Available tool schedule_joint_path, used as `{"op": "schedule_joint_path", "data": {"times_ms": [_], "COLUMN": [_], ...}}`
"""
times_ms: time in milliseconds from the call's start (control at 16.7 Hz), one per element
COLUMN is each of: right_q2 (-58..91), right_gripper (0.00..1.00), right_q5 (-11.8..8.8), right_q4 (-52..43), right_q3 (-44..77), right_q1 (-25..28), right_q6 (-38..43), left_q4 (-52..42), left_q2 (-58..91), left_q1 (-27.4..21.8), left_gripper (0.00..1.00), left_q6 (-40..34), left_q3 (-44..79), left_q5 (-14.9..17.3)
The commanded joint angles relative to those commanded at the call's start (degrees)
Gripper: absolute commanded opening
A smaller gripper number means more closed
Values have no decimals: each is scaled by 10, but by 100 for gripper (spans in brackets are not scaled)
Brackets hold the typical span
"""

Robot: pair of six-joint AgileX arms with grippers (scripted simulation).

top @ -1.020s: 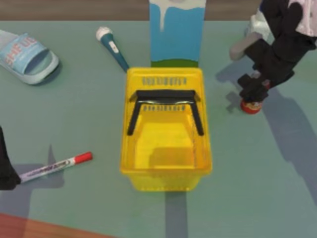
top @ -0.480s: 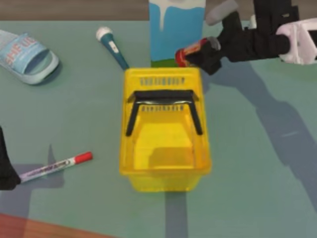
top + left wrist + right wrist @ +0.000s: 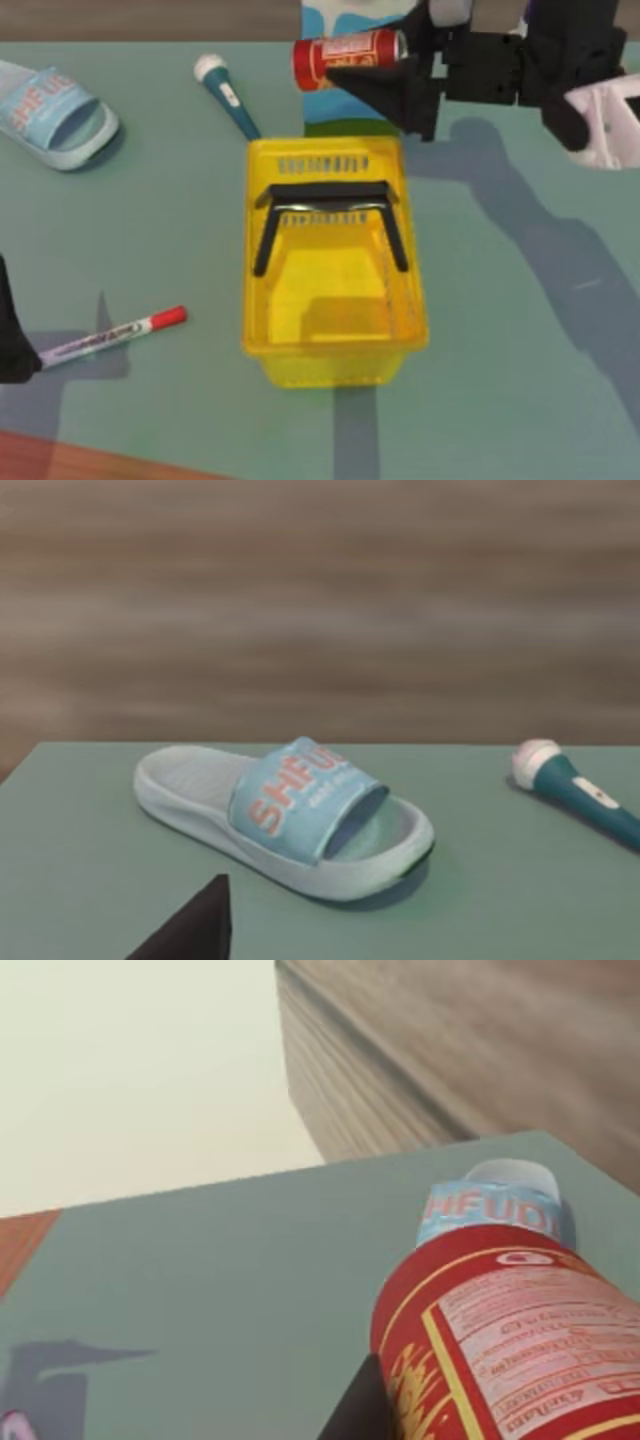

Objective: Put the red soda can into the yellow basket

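One red soda can [image 3: 345,58] in right pincer [image 3: 400,70]; slipper [image 3: 290,815] reads "SHFU".

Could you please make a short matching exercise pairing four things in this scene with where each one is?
Things:
1. red soda can
2. yellow basket
3. slipper
4. marker pen

Places:
A. far left corner of the table
B. table middle
C. held in the right gripper, beyond the basket's far wall
D. near left, beside the parked left arm

Pairs: 1-C, 2-B, 3-A, 4-D
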Motion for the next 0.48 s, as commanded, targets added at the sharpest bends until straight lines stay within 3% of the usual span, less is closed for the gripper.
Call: {"op": "schedule_joint_path", "data": {"times_ms": [120,240,480], "right_q2": [-15,-24,-25], "right_gripper": [0,0,0], "right_q5": [-33,-51,-54], "right_q4": [49,75,78], "right_q3": [-14,-21,-21], "right_q1": [4,6,6], "right_q6": [14,21,22], "left_q4": [0,0,0], "left_q2": [0,0,0], "left_q1": [0,0,0], "left_gripper": [100,100,100], "left_q6": [0,0,0], "left_q3": [0,0,0], "left_q5": [0,0,0]}}
